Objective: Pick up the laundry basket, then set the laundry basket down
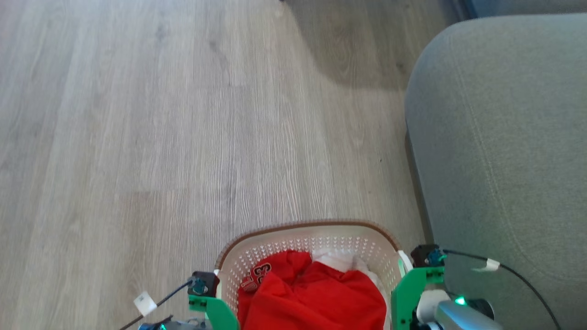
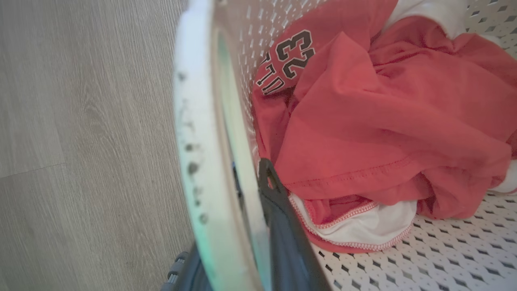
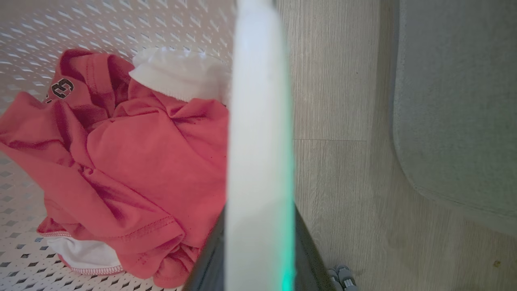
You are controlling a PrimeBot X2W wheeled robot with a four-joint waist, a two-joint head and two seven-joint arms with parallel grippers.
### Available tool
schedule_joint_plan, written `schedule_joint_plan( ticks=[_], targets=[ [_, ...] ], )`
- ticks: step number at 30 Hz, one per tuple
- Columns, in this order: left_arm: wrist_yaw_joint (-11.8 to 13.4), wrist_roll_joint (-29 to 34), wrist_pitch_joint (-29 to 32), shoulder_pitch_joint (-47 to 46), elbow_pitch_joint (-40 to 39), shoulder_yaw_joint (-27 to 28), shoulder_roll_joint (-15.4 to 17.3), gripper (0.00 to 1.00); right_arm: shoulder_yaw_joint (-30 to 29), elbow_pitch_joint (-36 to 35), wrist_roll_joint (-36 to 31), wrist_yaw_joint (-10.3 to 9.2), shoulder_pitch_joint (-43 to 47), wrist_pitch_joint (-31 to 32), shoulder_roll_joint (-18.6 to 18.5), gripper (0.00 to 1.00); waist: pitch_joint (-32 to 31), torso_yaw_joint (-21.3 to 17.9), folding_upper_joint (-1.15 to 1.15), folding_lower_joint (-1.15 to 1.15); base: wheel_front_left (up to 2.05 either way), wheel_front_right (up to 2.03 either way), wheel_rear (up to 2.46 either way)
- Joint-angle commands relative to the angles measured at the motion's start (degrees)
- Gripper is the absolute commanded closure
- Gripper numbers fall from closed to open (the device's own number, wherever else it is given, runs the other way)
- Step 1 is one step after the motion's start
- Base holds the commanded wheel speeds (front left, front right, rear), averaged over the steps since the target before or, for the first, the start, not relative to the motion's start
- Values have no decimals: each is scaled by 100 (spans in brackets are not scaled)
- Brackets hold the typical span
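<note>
Though perforated, laundry basket with clothes

Clamps left pincer on left handle of basket: one dark finger inside the wall, the other outside. Clamps right pincer likewise on right handle, fingers at both sides. Reaches forward with both arms, green wrist brackets flanking, pale right forearm low.

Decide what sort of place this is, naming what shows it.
Probably a home living room: a grey upholstered sofa arm, pale wood-look plank flooring, and a cream perforated plastic laundry basket of red and white clothes.
</note>
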Motion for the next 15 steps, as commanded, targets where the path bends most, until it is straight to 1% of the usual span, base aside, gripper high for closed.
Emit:
schedule_joint_plan(
  ticks=[1, 15],
  targets=[
    [-4, -29, -64, -112, 9, 70, 203, 100, 128, -54, 5, -10, 83, -49, -73, 100, -106, -10, -1, 1, 0, 0, 0],
    [-9, -172, -97, -26, 103, -96, 203, 100, 530, -26, 434, -10, 185, -90, -73, 100, -416, 7, -1, 1, 0, 0, 0]
  ],
)
